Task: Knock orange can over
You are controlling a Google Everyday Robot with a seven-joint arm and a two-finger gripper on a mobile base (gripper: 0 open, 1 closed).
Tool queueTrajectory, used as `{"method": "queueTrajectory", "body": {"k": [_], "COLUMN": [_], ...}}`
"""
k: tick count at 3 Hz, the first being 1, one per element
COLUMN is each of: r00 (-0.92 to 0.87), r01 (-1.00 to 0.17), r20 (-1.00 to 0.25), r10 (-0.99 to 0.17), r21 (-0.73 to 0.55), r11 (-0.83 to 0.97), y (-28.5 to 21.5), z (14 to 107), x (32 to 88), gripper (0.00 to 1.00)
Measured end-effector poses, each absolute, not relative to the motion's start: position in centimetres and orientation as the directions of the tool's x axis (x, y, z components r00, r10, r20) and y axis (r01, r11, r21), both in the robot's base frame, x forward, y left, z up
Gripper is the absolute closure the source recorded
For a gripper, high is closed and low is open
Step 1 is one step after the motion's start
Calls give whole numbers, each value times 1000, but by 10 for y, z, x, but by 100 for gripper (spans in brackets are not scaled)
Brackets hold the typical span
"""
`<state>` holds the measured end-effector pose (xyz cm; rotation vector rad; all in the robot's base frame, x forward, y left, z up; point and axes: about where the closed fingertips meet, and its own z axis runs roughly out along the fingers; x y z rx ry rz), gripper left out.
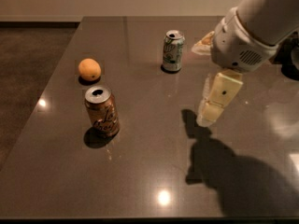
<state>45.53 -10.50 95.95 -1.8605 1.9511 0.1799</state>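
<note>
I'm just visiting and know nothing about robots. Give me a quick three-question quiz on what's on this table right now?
1. True or false: the orange can stands upright.
2. Which thing is nearest the orange can? A) the green-and-white can B) the orange fruit C) the gripper
3. Fill in: the gripper hangs to the ____ of the orange can in the camera view.

Key: 1 true. 2 B. 3 right; it is apart from the can, above the table.

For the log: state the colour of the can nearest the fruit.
Copper-orange can, dark lettering; camera view. Gripper hovers right.
</note>
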Motion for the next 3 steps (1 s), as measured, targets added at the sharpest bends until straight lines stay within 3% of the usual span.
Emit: {"method": "queueTrajectory", "body": {"k": [1,3], "r00": [90,172], "r01": [-985,-985], "r20": [-488,-573], "r10": [-868,-802], "r21": [-171,-128], "r11": [-6,-119], "y": [-37,42], "z": [945,929], "x": [454,448], "gripper": [0,0]}}
